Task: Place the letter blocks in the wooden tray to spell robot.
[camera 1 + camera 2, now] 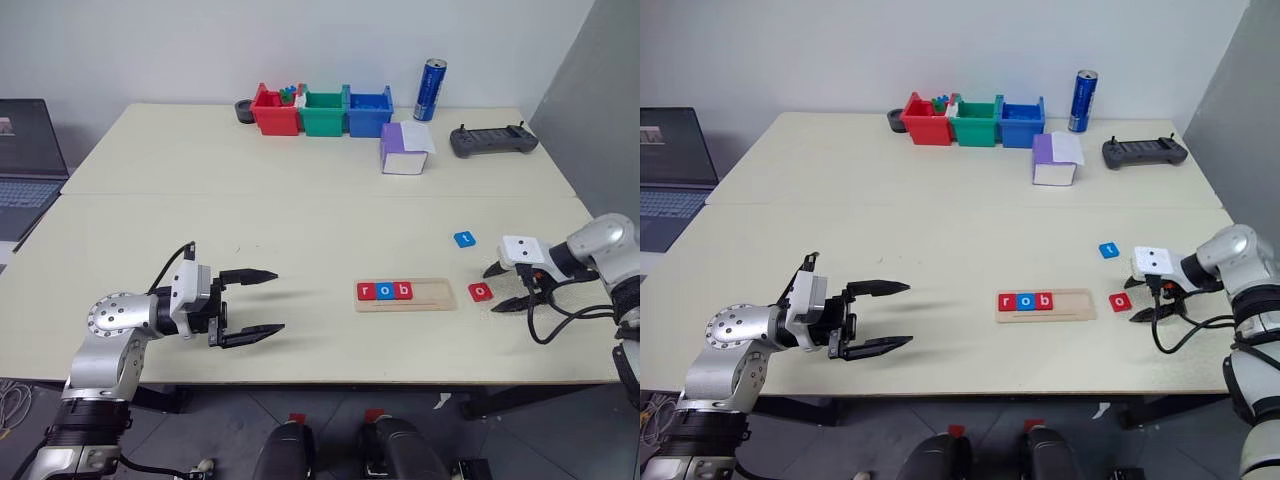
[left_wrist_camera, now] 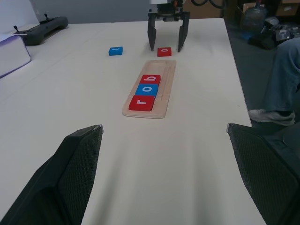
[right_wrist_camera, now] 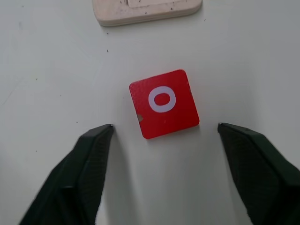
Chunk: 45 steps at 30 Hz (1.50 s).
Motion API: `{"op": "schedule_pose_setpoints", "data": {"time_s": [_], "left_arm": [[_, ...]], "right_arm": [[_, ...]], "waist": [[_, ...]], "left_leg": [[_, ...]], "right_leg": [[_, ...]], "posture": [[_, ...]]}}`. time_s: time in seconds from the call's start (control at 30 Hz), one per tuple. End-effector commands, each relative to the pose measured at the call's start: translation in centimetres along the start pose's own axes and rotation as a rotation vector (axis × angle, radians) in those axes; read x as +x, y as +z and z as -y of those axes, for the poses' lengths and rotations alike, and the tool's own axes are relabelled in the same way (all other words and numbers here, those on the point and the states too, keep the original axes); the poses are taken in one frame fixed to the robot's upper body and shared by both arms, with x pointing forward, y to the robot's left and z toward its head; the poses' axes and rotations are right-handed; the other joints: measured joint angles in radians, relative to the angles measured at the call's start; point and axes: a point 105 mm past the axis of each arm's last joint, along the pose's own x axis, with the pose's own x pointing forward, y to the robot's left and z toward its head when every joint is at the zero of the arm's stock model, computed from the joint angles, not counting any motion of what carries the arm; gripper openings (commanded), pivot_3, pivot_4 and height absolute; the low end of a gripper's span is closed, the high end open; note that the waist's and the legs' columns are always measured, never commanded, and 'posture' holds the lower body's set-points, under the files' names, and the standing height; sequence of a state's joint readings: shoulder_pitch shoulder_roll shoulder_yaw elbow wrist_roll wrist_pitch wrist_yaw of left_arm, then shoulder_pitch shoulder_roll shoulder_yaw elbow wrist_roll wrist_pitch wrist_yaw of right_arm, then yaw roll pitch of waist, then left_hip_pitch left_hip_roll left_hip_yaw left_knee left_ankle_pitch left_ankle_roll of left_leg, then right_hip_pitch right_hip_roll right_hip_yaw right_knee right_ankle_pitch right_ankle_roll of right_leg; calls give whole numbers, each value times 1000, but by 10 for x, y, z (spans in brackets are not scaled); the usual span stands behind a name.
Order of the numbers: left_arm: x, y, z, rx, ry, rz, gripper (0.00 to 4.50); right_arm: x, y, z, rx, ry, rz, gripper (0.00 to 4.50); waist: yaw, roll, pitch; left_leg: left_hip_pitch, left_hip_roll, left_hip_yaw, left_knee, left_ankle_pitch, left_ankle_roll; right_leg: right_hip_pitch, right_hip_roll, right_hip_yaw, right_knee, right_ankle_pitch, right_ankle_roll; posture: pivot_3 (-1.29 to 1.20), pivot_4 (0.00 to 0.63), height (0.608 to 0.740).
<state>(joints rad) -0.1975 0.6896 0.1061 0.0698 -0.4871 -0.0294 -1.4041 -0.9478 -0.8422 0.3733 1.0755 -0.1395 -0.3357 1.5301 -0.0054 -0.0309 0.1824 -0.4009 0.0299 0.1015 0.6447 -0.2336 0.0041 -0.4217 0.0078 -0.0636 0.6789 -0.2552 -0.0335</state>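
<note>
While the right end effector (image 1: 507, 287) straddles the red "o" block (image 1: 480, 292) at lower right, fingers spread and apart from it, an off-centre closing could skid it across the desk (image 1: 300, 220), away from the wooden tray (image 1: 405, 295).

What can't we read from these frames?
- Contents of the red bin: its walls hide most of them.
- Tray's far end: cut off by the right wrist view's edge.
- Whether the right gripper touches the table beside the red o tile: not clear.
</note>
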Motion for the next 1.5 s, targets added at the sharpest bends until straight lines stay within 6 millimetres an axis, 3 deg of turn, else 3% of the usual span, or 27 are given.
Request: {"op": "schedule_pose_setpoints", "data": {"time_s": [0.03,0.13,0.37,0.6,0.73,1.1,1.5], "left_arm": [[-5,11,-2,46,14,5,4500],[-5,13,-3,48,14,4,4500],[-5,16,-4,50,15,0,4500],[-3,14,-6,50,13,4,4500],[0,13,-5,49,10,10,4500],[2,14,-4,57,11,17,4500],[4,15,-3,54,9,18,4500]], "right_arm": [[-3,4,1,-20,14,6,2468],[1,7,1,-27,19,15,1446],[-5,12,-2,-63,48,21,1439],[-21,56,4,-215,5,89,1439],[-9,81,-1,-267,22,123,1439],[24,88,-6,-257,22,53,1439],[37,100,-3,-216,-18,47,1439]], "waist": [[0,0,0],[0,0,0],[0,0,0],[1,0,0],[0,1,0],[3,1,0],[3,1,0]], "left_leg": [[0,0,0,0,0,0],[0,0,0,0,0,0],[1,0,0,0,0,0],[0,0,0,0,0,0],[1,0,0,0,0,0],[0,0,0,0,0,0],[0,0,0,0,0,0]], "right_leg": [[0,0,0,0,0,0],[0,0,0,0,0,0],[0,0,0,0,0,0],[0,0,0,1,0,-1],[0,0,0,1,0,-1],[0,-1,0,1,0,-1],[0,-1,-1,1,0,-1]], "posture": [[0,150,740],[0,150,740],[0,150,740],[0,150,740],[0,150,740],[0,150,740],[0,150,740]]}}
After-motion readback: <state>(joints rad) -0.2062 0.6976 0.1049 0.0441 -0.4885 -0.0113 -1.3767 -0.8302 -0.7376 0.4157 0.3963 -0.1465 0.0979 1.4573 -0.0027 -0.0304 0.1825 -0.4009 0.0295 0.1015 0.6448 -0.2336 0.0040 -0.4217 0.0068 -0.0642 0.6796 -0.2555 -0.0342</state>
